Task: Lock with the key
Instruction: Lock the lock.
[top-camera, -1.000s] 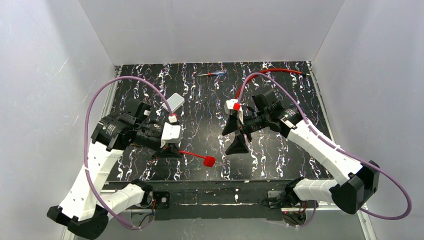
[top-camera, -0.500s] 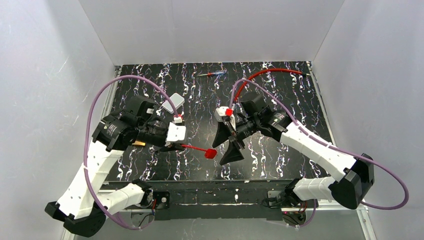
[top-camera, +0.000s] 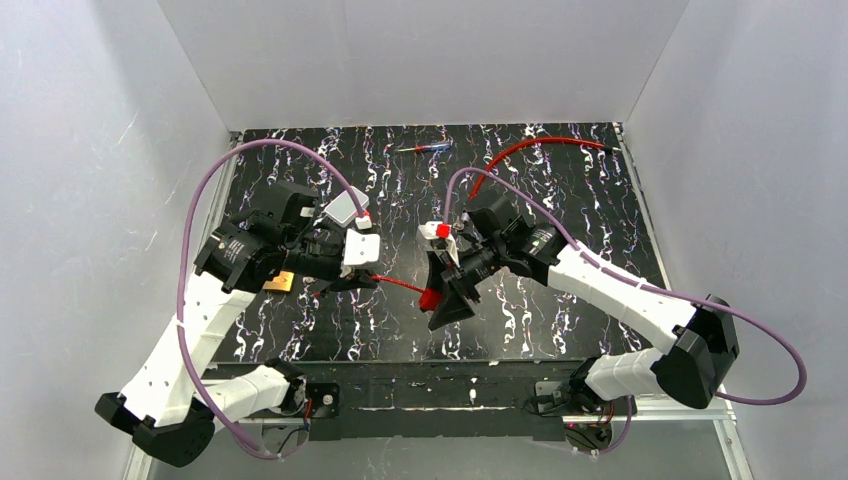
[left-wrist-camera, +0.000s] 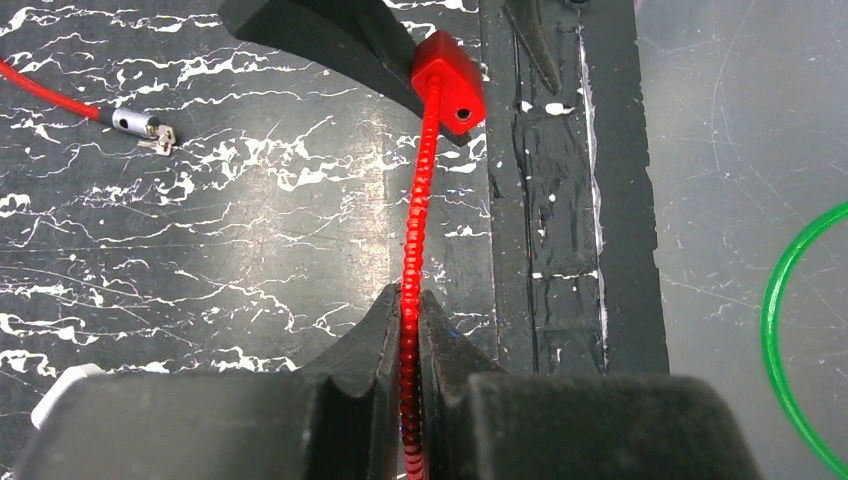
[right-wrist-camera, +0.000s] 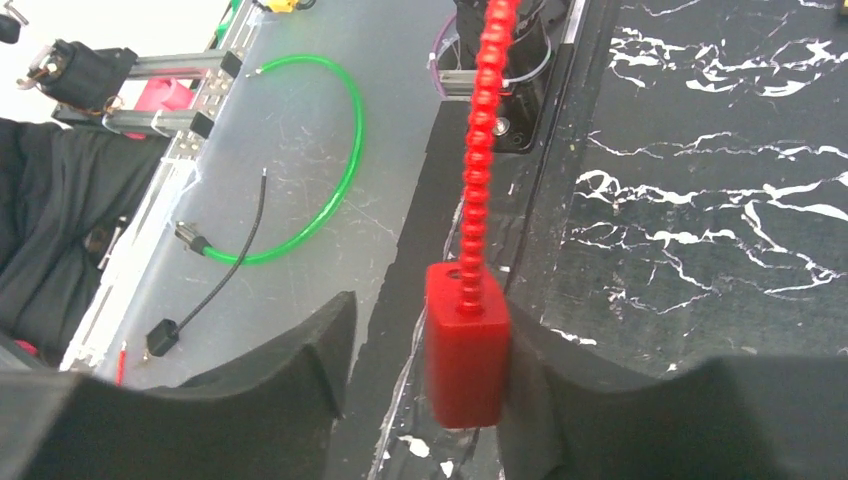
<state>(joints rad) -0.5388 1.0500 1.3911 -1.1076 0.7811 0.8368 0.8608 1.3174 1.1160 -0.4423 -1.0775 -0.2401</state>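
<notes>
**A:** Fingers (left-wrist-camera: 372, 335) of your left gripper (left-wrist-camera: 405, 305) are closed on the red beaded cable (left-wrist-camera: 422, 180). Where is the lock block (right-wrist-camera: 465, 350)?

**B:** At the far end of the cable, between the half-open jaws of your right gripper (right-wrist-camera: 430, 335). It touches one pad; the other stands apart. The cable runs straight from left gripper to right.

The cable (left-wrist-camera: 415, 250) runs off the picture's bottom edge between the left fingers (left-wrist-camera: 370, 350); from overhead, the right fingers (top-camera: 462, 290) half hide its red lock (top-camera: 430, 297)
</notes>
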